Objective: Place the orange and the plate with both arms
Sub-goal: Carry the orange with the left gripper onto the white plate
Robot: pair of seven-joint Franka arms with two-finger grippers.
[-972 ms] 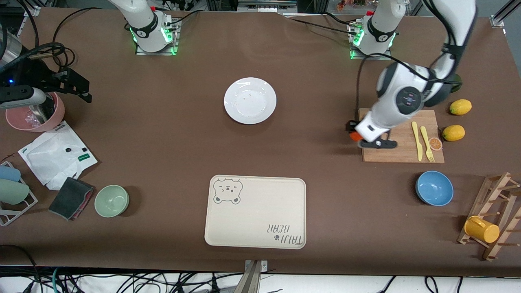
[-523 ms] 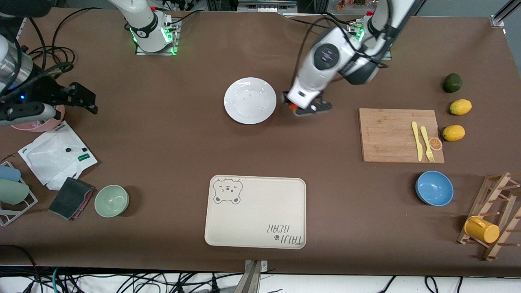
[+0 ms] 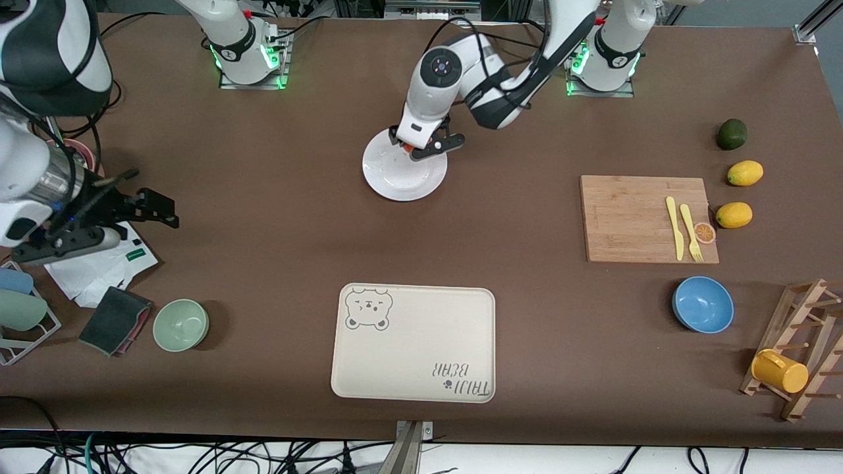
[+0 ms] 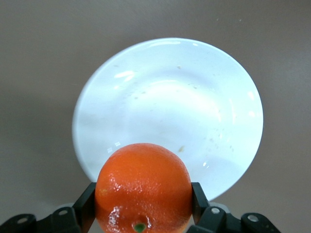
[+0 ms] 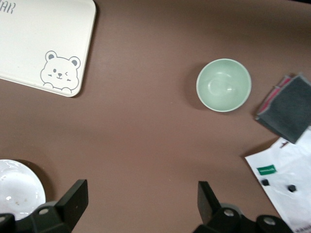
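Gripping the orange (image 4: pixel 143 187) between its two fingers, the left gripper (image 3: pixel 417 146) hangs over the plate (image 3: pixel 395 179), above the rim on the side toward the robots' bases; the jaws are closed against the fruit's sides, and the left wrist view shows the orange held in the air with the plate's glossy white surface spread below it. The plate sits on the brown table (image 3: pixel 276 217) between the two arm bases and the cream bear-printed tray (image 3: pixel 413 342), which lies nearer to the front camera. The right gripper (image 5: pixel 141 204) hovers over the table toward the right arm's end, its fingers spread wide with nothing between them; below it lie a white plastic packet (image 3: pixel 92 266), a dark cloth (image 3: pixel 115 320) and a pale green bowl (image 3: pixel 180 324). Toward the left arm's end rest a wooden cutting board (image 3: pixel 632 217) bearing a yellow knife and fork, two lemons (image 3: pixel 745 173) just beside it, and a blue bowl (image 3: pixel 703 304) nearer to the camera.
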